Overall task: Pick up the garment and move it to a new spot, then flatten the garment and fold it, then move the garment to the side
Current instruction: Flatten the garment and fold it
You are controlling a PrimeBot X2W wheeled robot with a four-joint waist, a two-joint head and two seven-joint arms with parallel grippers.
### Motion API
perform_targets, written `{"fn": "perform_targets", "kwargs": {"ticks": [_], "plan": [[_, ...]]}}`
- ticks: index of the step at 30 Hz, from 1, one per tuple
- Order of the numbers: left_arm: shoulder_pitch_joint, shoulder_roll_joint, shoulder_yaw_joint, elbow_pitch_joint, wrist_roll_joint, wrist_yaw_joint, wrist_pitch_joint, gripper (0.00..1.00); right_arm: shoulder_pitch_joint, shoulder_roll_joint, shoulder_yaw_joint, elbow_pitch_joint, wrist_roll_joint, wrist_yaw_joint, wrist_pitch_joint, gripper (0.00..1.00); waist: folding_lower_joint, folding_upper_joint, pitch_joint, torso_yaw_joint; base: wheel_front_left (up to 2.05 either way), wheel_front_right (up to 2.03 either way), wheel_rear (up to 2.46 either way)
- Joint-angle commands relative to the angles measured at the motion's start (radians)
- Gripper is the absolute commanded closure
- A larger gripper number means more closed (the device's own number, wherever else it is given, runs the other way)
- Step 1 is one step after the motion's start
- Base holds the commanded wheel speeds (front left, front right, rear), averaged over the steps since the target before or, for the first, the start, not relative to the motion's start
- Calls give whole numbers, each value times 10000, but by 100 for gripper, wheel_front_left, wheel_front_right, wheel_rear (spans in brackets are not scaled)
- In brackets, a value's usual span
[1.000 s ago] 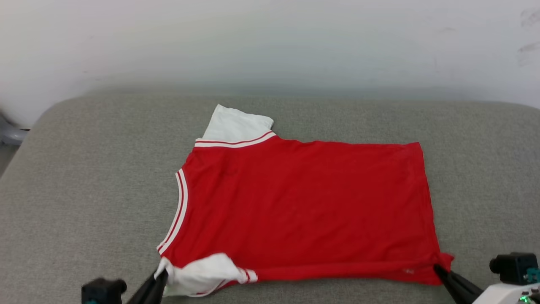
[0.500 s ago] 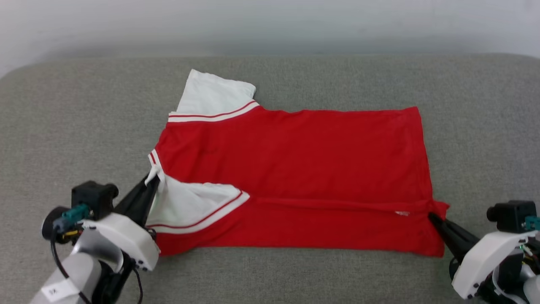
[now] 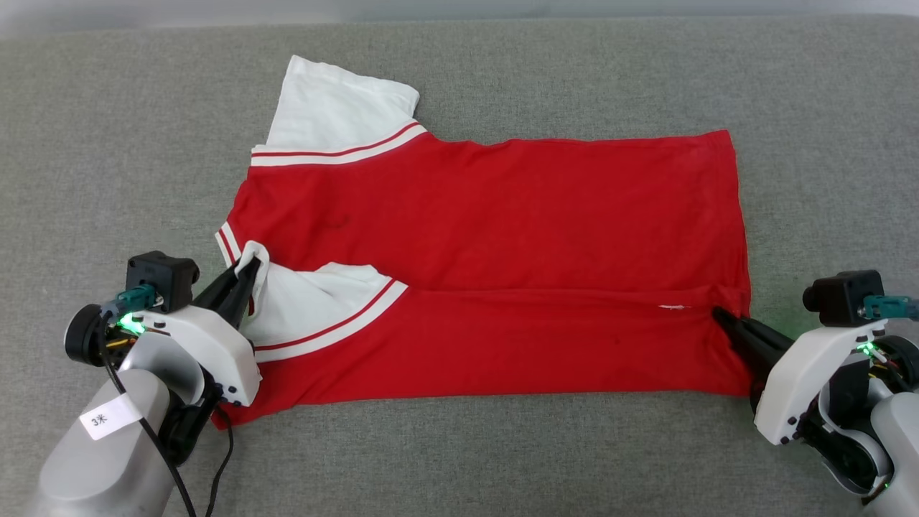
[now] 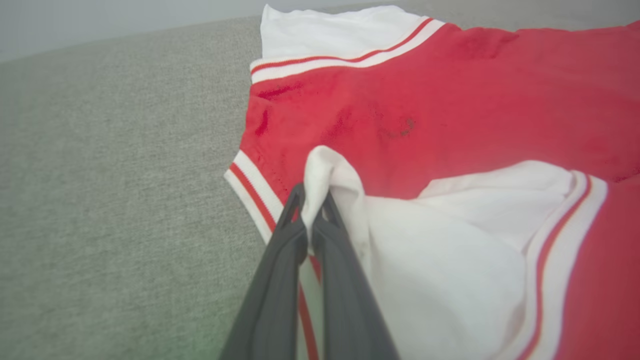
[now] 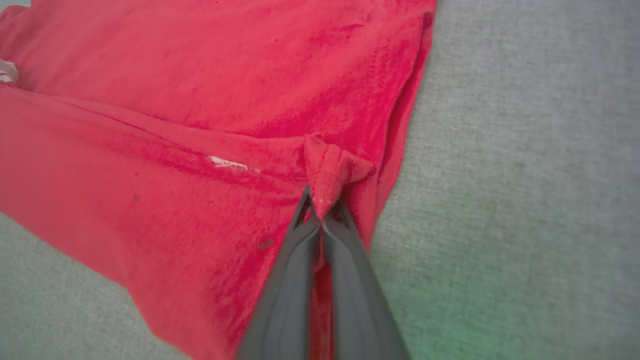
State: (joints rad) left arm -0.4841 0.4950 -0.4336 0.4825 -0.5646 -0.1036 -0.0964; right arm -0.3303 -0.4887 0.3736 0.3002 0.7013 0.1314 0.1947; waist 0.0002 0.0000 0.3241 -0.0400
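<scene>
The grey fabric surface (image 3: pixel 108 143) carries the garment (image 3: pixel 502 215), spread at centre with its near edge folded over. At eight o'clock the fingers of the left gripper (image 3: pixel 250 266) pinch its white sleeve. At four o'clock the fingers of the right gripper (image 3: pixel 718 314) clamp its red hem corner.

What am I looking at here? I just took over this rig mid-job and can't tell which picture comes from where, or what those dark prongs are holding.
The wide picture is from the robot's head, looking down on a grey cushioned surface. The other two come from cameras on its wrists, each looking along that arm's own two dark prongs. A red jersey with white sleeves lies spread on the surface, its near edge folded over its middle. The left claw is shut on the white sleeve of that folded part; the right claw is shut on the red hem corner at the other end. Both pinches show close up in the wrist pictures.
</scene>
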Motion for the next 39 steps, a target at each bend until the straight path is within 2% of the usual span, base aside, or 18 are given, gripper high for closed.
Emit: {"fn": "perform_targets", "kwargs": {"ticks": [1, 9, 10, 11, 12, 13, 19, 24, 38, 39], "plan": [[-180, -52, -50, 242, 37, -38, -85, 100, -184, -16, 85, 154, -38, -16, -16, 100, -2, 0, 62, -4, 0, 0, 0], [-512, -424, -588, 1506, -149, -206, -397, 100, -386, 115, 440, 691, 286, -16, -124, 100, -2, 0, -21, 119, 0, 0, 0], [-550, -442, -627, 1601, -190, -212, -463, 100, -385, 114, 442, 673, 347, -15, -109, 90, -2, 0, -59, 137, 0, 0, 0], [-608, -448, -654, 1720, -198, -222, -518, 100, -394, 52, 431, 632, 346, -15, -171, 40, -2, 0, -118, 166, 0, 0, 0], [-685, -432, -695, 1821, -164, -228, -587, 63, -387, -7, 379, 592, 364, -13, -244, 0, -2, 0, -181, 200, 0, 0, 0], [-775, -382, -724, 1855, -64, -230, -726, 0, -362, -32, 332, 531, 417, -15, -290, 0, -2, 0, -250, 229, 0, 0, 0], [-1047, -190, -959, 1948, -65, -238, -666, 0, 32, -227, 57, 73, 466, -13, -496, 0, -2, 0, -836, 464, 0, 0, 0], [-1194, 160, -1286, 1546, -374, -252, 254, 0, 438, -253, -196, -260, 343, -13, -459, 0, -2, 0, -1346, 639, 0, 0, 0], [-1654, 1839, -3098, -1108, -2960, -255, 5686, 0, 1097, 191, -709, -830, -117, -13, 45, 0, -2, 0, -2024, 789, 0, 0, 0], [-1648, 2045, -3396, -1368, -3319, -255, 6570, 0, 1096, 280, -769, -918, -185, -13, 113, 0, -2, 0, -2032, 745, 0, 0, 0]]}}
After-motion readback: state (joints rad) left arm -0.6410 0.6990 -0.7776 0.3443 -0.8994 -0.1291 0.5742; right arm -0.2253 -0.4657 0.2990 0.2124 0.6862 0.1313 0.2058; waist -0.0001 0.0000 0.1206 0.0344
